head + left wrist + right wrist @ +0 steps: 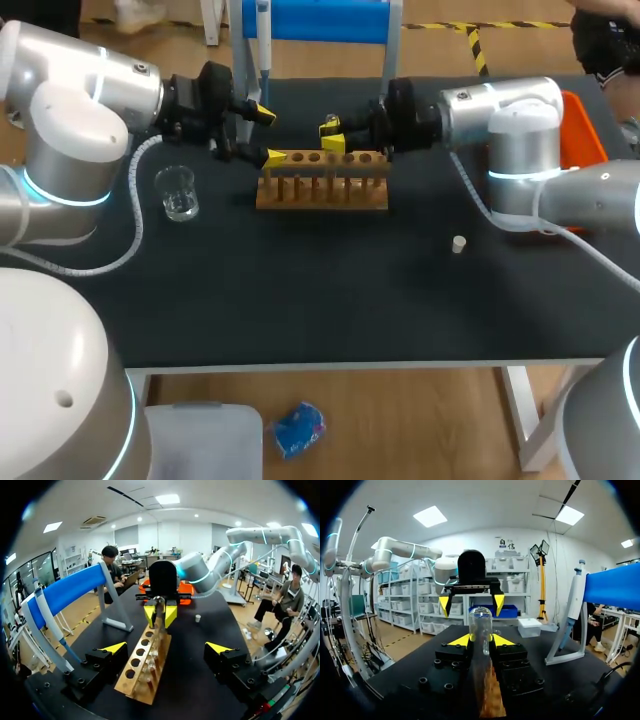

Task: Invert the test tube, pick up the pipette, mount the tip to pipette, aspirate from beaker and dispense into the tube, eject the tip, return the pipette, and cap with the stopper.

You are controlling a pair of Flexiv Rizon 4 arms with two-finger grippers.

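One glass tube (480,622), rounded end up, is clamped between the right fingers (461,640) above the middle of the wooden rack (322,190) on the surface (300,300). The left fingers (116,648) stand spread wide around one end, gripping nothing.

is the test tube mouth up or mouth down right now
Mouth down: the test tube shows its rounded closed end on top, clamped in the right gripper.

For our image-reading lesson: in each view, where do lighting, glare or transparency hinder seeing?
Head view: the clear beaker shows mainly by pale glints against the dark table. Right wrist view: the test tube is see-through, its edges faint. Left wrist view: the wooden rack is evenly lit, without glare.
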